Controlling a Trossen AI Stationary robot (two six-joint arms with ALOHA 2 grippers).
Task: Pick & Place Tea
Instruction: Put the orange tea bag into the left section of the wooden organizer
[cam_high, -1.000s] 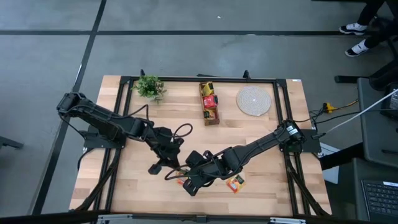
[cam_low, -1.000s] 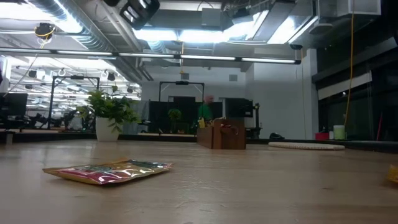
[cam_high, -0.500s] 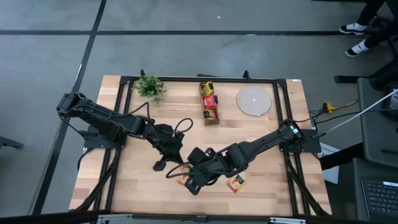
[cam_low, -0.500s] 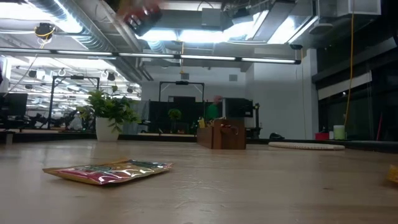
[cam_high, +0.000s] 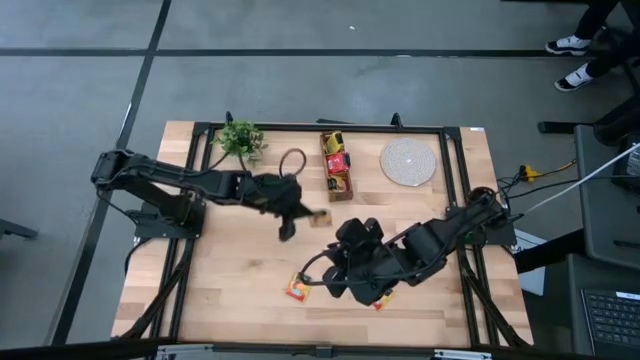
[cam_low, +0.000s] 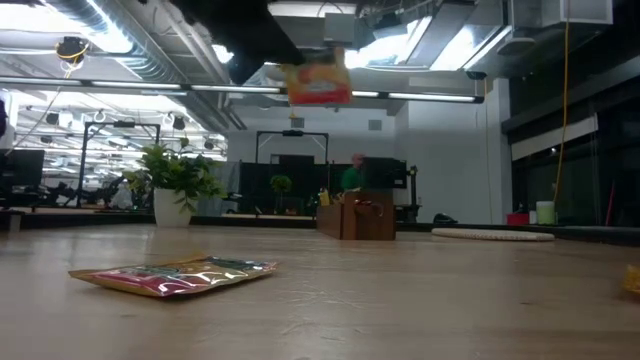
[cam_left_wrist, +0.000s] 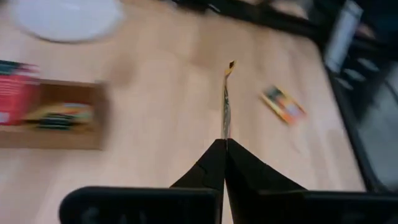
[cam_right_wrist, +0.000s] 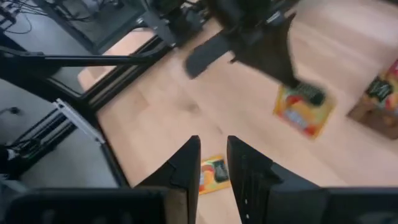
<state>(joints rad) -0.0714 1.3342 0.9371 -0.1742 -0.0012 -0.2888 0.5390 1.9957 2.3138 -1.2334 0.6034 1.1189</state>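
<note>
A sachet (cam_left_wrist: 227, 99) was held edge-on between the shut fingers of the left gripper (cam_left_wrist: 224, 144), standing out past their tips, clear of the table. It was judged light, thin and floppy, best pinched at an edge. The right gripper (cam_right_wrist: 213, 155) was narrowly parted and empty, with another sachet (cam_right_wrist: 214, 172) lying beyond its tips. The right wrist view showed the held sachet's orange face (cam_right_wrist: 305, 108); the low view showed it aloft (cam_low: 316, 83).
</note>
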